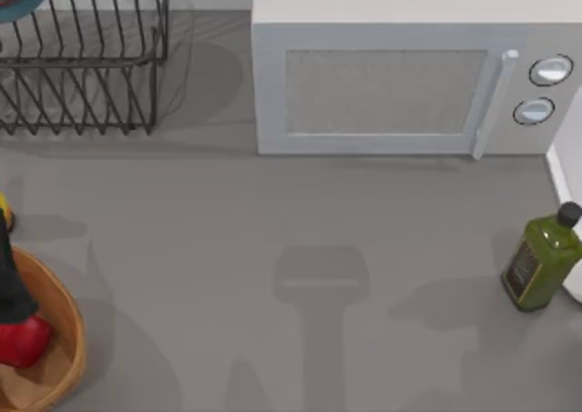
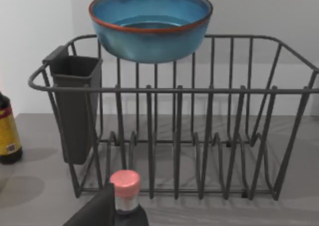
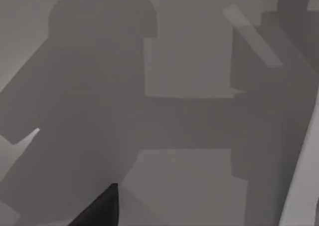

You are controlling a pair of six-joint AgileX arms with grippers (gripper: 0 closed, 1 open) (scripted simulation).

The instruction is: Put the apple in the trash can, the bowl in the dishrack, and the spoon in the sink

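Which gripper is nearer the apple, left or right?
Left. The left gripper is right above the apple at the trash can, at the table's left edge. The right gripper hangs above bare table.

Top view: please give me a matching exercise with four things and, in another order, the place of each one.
Things:
1. apple
2. dishrack
3. microwave
4. green bottle

Places:
a. right edge
b. top left corner
c. at the trash can, lower left
d. top, centre to right

Pairs: 1-c, 2-b, 3-d, 4-a
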